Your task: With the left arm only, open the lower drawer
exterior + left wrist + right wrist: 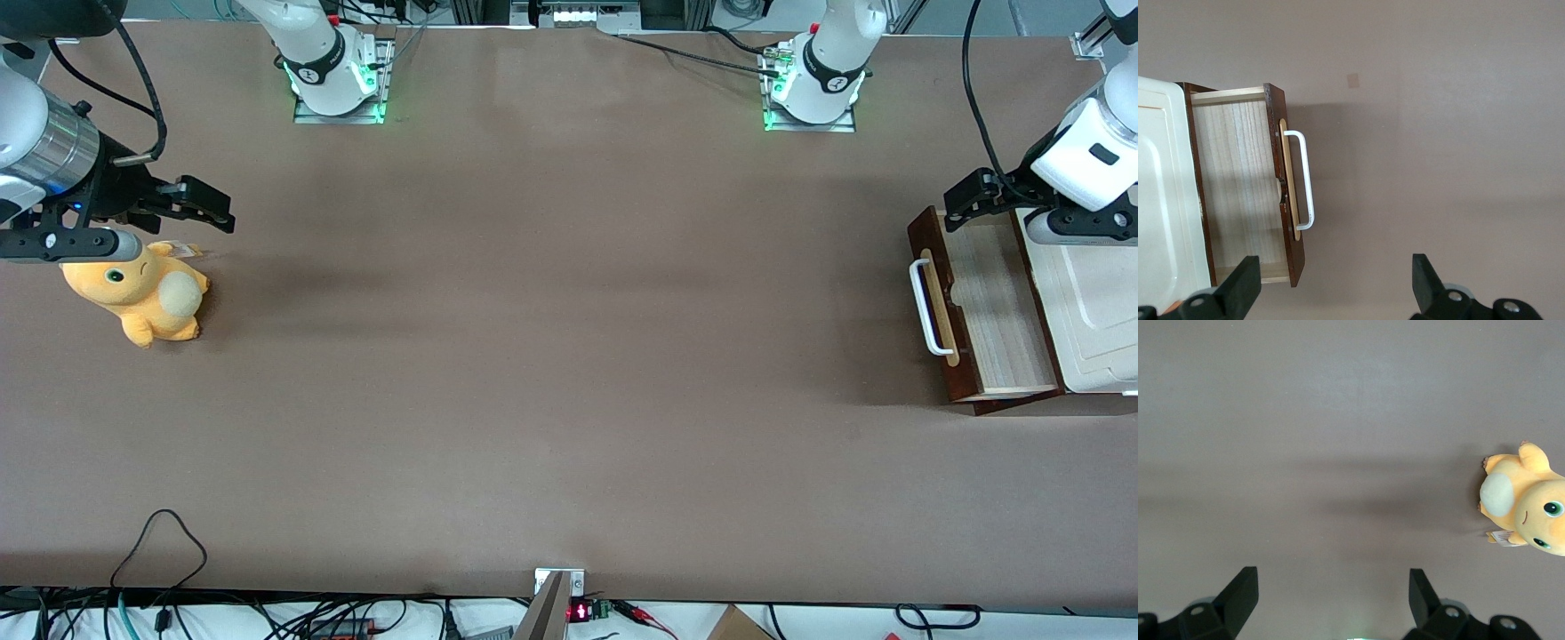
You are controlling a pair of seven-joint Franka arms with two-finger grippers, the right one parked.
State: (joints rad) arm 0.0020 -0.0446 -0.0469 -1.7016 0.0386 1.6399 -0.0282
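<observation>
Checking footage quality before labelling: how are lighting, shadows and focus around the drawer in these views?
Front view: even light; the lower drawer casts a soft shadow on the table; the end effector is sharp above the drawer's corner. Left wrist view: the white handle is crisp, its shadow faint; the fingers stand open, in focus.
</observation>
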